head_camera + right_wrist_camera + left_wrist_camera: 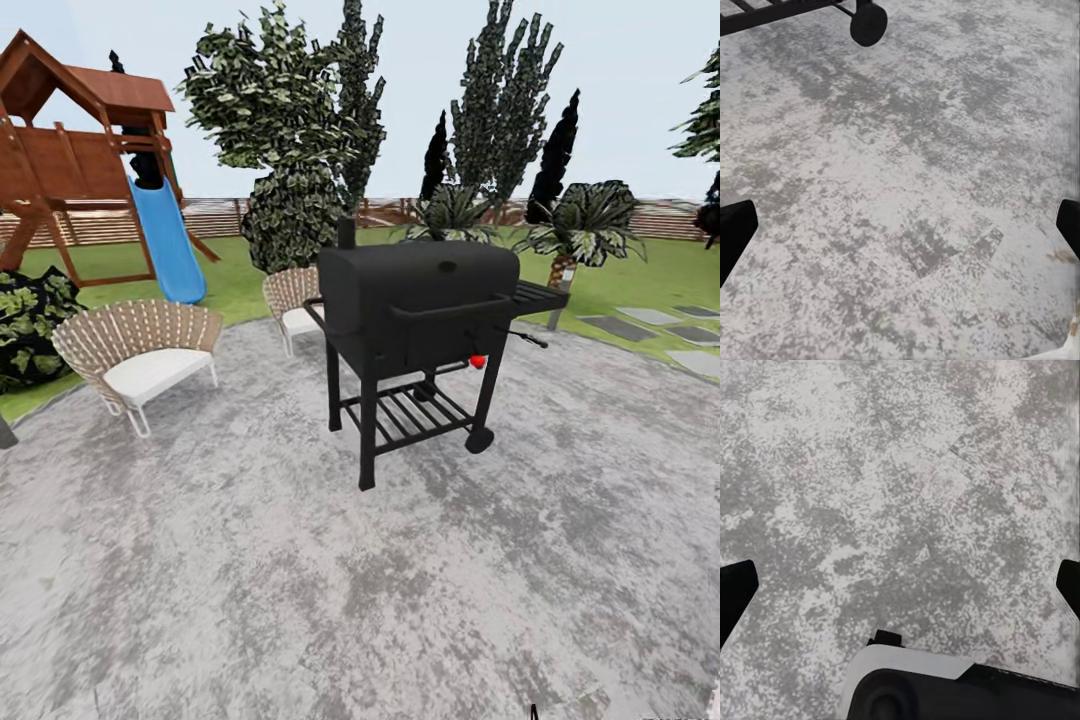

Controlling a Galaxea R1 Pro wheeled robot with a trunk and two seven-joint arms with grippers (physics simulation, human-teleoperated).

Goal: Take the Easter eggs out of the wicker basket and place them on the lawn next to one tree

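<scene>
Two wicker patio chairs sit on a round grey paved patio in the head view. Going left to right: a wooden play set with a blue slide stands at the far left on the lawn, with a leafy bush below it. Next comes the nearer wicker chair with a white cushion, then the second chair, partly behind a black barbecue grill on wheels at the middle of the patio. Behind them stand dark-leaved trees and a brown slat fence. At the right, grey stepping stones cross the grass.

The left gripper hangs over bare paving, its dark fingertips spread wide at the picture's edges, holding nothing. The right gripper is likewise spread wide and empty over paving, near a grill wheel.
</scene>
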